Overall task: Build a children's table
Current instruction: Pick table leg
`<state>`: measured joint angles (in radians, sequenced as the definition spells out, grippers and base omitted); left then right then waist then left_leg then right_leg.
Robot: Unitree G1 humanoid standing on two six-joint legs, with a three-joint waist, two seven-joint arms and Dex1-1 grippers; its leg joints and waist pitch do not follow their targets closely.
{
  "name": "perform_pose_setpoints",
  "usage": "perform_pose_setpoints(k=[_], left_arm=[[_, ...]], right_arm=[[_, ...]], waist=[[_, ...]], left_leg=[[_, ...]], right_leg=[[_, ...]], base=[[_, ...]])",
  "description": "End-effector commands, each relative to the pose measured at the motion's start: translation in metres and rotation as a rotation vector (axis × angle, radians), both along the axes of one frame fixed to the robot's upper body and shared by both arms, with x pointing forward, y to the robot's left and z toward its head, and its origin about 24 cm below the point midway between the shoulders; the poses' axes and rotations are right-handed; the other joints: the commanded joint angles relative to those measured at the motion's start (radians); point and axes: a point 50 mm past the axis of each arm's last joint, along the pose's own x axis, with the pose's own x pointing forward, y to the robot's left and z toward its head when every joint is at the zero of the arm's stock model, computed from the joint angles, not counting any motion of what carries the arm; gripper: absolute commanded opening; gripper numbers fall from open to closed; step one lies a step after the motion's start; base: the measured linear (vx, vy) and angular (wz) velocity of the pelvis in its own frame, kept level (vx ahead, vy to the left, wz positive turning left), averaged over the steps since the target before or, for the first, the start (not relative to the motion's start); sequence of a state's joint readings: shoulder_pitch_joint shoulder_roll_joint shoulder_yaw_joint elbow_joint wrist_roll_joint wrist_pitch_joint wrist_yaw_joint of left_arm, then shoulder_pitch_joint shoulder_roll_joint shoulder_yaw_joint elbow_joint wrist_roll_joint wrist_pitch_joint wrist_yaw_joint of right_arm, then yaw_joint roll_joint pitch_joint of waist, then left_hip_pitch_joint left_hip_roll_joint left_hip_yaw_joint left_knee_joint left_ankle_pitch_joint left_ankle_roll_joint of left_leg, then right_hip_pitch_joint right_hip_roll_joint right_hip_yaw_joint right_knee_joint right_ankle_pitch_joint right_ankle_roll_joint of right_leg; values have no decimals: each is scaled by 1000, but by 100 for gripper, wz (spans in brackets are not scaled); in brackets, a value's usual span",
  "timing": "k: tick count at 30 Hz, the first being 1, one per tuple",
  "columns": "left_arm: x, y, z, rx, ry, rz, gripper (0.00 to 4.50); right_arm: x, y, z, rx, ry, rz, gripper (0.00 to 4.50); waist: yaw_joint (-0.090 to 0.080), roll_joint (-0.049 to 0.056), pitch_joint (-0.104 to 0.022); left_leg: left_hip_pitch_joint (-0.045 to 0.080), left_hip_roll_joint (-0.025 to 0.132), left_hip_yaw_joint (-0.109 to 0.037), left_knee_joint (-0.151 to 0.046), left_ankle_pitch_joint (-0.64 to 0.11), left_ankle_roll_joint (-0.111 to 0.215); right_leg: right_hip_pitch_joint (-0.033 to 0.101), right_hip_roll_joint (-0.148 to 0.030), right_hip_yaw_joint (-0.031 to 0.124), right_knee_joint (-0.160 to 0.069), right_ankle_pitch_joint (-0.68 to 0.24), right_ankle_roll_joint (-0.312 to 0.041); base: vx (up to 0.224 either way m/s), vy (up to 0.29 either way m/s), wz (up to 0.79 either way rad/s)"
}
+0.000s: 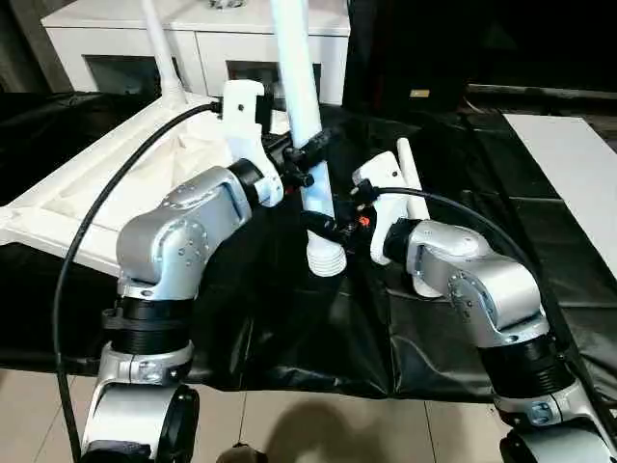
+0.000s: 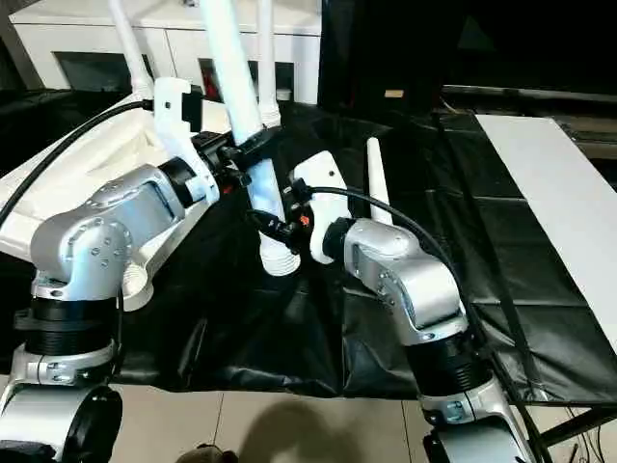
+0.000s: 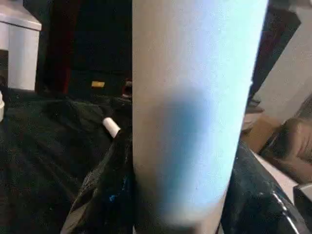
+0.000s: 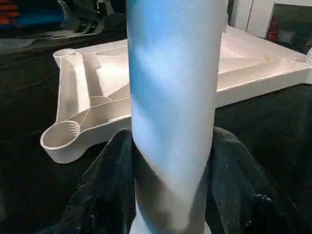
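Left eye view: a long tapered white plastic tube leg is held near upright above the black sheet, its top cut off by the frame. The left gripper clasps it higher up, the right gripper just above its ribbed end. The white ribbed plastic tabletop lies underside up to the left, two legs already standing in it.

Right eye view: another loose white leg lies partly behind the right arm.

Left wrist view: the fingers show on both sides of the held leg.

Right wrist view: an empty round corner socket shows beyond the leg.

Upright leg blocks between both hands; black cloth nearer lies open.
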<state>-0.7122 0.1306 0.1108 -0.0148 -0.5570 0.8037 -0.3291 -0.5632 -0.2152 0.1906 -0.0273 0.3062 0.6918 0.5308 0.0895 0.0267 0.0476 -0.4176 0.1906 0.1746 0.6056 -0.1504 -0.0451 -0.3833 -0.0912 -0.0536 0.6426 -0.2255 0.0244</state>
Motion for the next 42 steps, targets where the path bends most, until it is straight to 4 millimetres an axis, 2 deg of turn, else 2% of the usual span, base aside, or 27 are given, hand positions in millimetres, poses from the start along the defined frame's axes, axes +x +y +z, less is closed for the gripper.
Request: perform_pose_setpoints(k=[1, 2, 3, 5, 7, 9, 11, 15, 19, 26, 31, 35, 36, 40, 41, 42], left_arm=[[0, 3, 5, -8, 0, -3, 185], [-1, 3, 5, -9, 0, -19, 183], [-2, 2, 6, -7, 1, -45, 183], [-4, 2, 7, -5, 2, -78, 183], [-10, -1, 10, 30, -3, -181, 182], [-12, -2, 12, 43, -10, -223, 182], [-13, -3, 16, 43, -15, -255, 182], [-14, -4, 20, 62, -33, -301, 182], [-14, -6, 20, 117, -49, -332, 182], [-17, -10, 21, 132, -60, -374, 182], [-21, -14, 21, 153, -76, -425, 181], [-21, -14, 21, 155, -81, -432, 181], [-21, -14, 21, 154, -81, -433, 181], [-22, -14, 21, 150, -87, -441, 181], [-22, -14, 21, 146, -87, -441, 181], [-22, -14, 21, 144, -88, -436, 181]], right_arm=[[6, -2, 13, 3, -72, -34, 181], [7, -2, 15, 32, -63, -39, 181], [9, -4, 17, 70, -36, -40, 216], [10, -7, 18, 88, -19, -35, 251], [10, -15, 24, 99, -8, 12, 253], [8, -18, 26, 104, 8, 55, 284], [4, -22, 29, 112, 37, 131, 292], [-6, -26, 31, 81, 56, 258, 332], [-10, -28, 23, -5, 91, 309, 351], [-12, -26, 16, -29, 136, 338, 351], [-13, -23, 12, -33, 157, 348, 351], [-13, -23, 10, -32, 166, 344, 351], [-13, -23, 10, -32, 167, 343, 322], [-14, -22, 8, -23, 181, 348, 309], [-14, -22, 7, -21, 186, 351, 284], [-15, -22, 5, -20, 194, 353, 276]], waist=[[0, -5, -70], [0, -5, -70], [-1, -4, -70], [-1, -4, -70], [0, -6, -70], [2, -4, -71], [4, -6, -71], [7, -9, -70], [4, -9, -70], [4, -10, -72], [7, -8, -72], [6, -9, -71], [5, -9, -71], [5, -8, -72], [5, -8, -72], [6, -9, -72]], left_leg=[[37, 25, -9, -71, -175, -49], [37, 25, -9, -71, -179, -49], [37, 25, -9, -71, -183, -49], [39, 25, -9, -72, -187, -50], [41, 25, -8, -72, -190, -49], [39, 26, -8, -70, -163, -45], [39, 24, -6, -68, -154, -35], [37, 25, -7, -68, -156, -30], [35, 25, -6, -67, -147, -29], [36, 25, -5, -64, -139, -21], [38, 26, -6, -65, -142, -22], [37, 26, -5, -66, -148, -27], [37, 26, -5, -65, -148, -27], [37, 25, -6, -65, -143, -26], [37, 25, -5, -65, -143, -25], [37, 26, -6, -65, -140, -25]], right_leg=[[36, -38, 34, -75, -27, -186], [36, -39, 34, -76, -33, -186], [36, -38, 34, -75, -38, -187], [35, -38, 34, -74, -45, -188], [35, -38, 34, -74, -44, -191], [35, -36, 34, -70, -8, -194], [39, -36, 33, -69, 14, -203], [42, -39, 33, -72, -12, -200], [41, -39, 34, -72, -21, -203], [41, -39, 33, -69, -6, -230], [39, -39, 33, -69, -14, -230], [40, -40, 33, -69, -15, -231], [40, -40, 34, -69, -14, -231], [40, -39, 33, -68, -5, -233], [40, -40, 33, -68, -5, -233], [41, -40, 33, -67, -2, -233]], base=[[0, 0, 0], [0, 0, 0], [0, 0, 0], [0, 0, 0], [0, 0, 0], [0, 0, 0], [0, 0, 0], [0, 0, 0], [0, 0, 0], [0, 0, 0], [0, 0, 0], [0, 0, 0], [0, 0, 0], [0, 0, 0], [0, 0, 0], [0, 0, 0]])
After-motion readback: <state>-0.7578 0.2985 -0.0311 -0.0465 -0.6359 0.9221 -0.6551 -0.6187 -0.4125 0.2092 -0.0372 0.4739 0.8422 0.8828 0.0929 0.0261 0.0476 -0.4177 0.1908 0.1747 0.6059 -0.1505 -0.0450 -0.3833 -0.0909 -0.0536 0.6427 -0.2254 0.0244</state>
